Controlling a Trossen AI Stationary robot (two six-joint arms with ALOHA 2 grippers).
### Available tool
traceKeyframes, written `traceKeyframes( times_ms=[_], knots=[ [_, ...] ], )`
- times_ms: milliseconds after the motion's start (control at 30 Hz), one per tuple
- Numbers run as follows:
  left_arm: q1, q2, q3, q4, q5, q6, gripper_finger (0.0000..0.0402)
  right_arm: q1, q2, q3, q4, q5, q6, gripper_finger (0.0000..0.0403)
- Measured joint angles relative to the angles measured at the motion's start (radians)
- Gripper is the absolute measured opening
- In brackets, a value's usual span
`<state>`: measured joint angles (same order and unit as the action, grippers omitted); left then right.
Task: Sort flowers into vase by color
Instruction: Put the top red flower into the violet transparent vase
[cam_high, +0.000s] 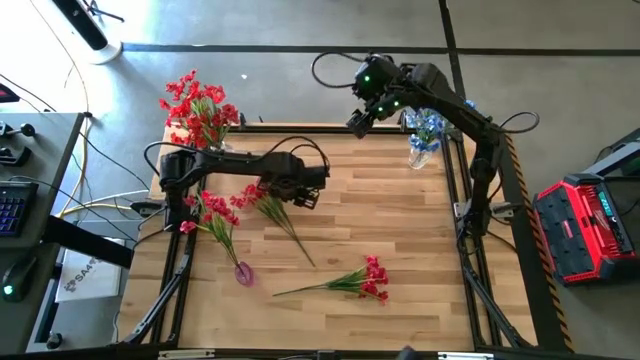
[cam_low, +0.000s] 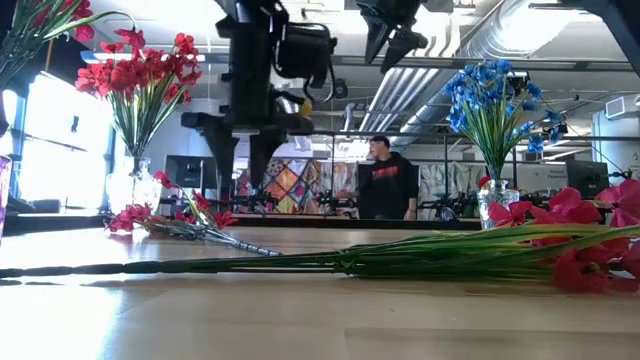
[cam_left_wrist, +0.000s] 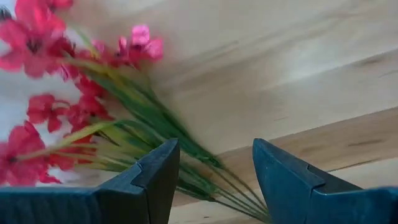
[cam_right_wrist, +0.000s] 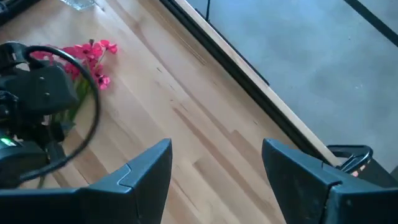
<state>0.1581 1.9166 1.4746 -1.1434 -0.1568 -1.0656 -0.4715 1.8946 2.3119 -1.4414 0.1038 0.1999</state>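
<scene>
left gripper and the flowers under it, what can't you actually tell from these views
- Whether the open left gripper touches the red spray beneath: high view, the arm covers it; left wrist view, motion blur.
- The top of the blue blooms: high view, the right arm crosses it.
- The left gripper's mounting: low view, top edge cuts it off.
- How many stems lie in the left pile: too small.

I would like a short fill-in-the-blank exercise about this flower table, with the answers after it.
1. The vase at the table's back right holds ___ flowers.
2. The sprays lying loose on the table are ___.
3. The left gripper hovers over red sprays with its fingers ___.

Answers: blue; red; open
</scene>
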Motion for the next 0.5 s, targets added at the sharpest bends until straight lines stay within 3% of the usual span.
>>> traceKeyframes(
  times_ms=[200, 500],
  knots=[
    [-0.018, -0.055, -0.153, 0.176, 0.080, -0.149, 0.0190, -0.053, 0.000, 0.000, 0.011, -0.032, -0.109, 0.0236],
    [-0.063, -0.099, -0.220, 0.162, 0.070, -0.448, 0.0190, -0.124, 0.000, 0.000, 0.029, -0.079, -0.216, 0.0236]
  ],
)
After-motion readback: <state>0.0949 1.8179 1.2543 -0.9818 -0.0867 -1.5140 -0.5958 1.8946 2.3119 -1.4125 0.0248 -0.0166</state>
